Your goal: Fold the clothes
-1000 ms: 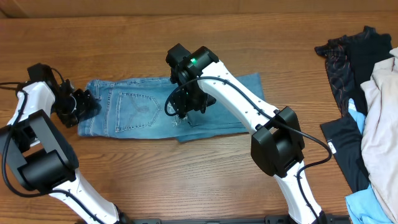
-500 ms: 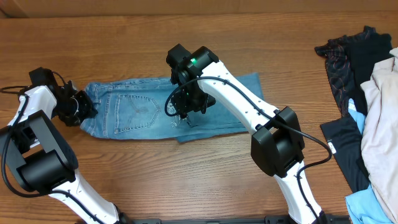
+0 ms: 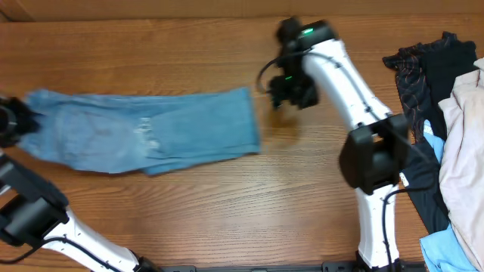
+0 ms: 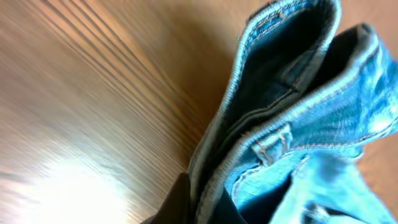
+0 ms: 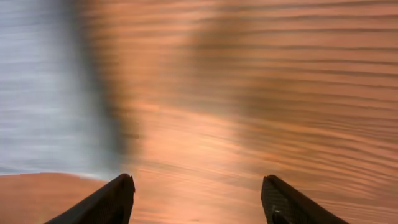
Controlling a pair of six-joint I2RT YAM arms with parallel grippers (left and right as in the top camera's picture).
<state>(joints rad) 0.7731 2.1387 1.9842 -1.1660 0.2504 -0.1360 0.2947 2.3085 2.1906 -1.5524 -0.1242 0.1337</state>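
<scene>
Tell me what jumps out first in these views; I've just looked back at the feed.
The jeans lie stretched lengthwise across the left half of the table, their waistband bunched in the left pincer at the far left edge. The right pincer hangs open over bare wood just beyond the leg ends, holding nothing. A heap of other clothes sits at the right edge.

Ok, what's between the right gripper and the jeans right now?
Only bare wooden table. In the overhead view, a strip of wood separates the right gripper from the near edge of the jeans, and nothing lies on it.
</scene>
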